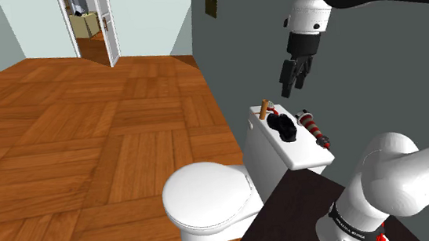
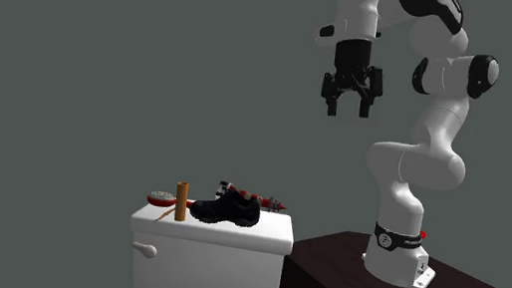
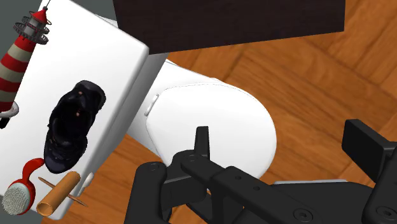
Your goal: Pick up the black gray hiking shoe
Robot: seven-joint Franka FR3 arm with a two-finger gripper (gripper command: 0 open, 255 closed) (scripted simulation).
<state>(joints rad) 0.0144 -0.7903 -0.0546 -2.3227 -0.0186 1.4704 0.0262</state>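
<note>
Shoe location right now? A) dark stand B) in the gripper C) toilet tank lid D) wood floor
C: the black shoe lies on the white tank lid, with the open gripper high above it, holding nothing.

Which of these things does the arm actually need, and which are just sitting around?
For the job:
- black hiking shoe
- claw, open, high above the shoe

Just lying about:
- red-and-white striped lighthouse
- brown tube
- red item with a speckled grey face
- toilet, whose tank they all sit on
</note>
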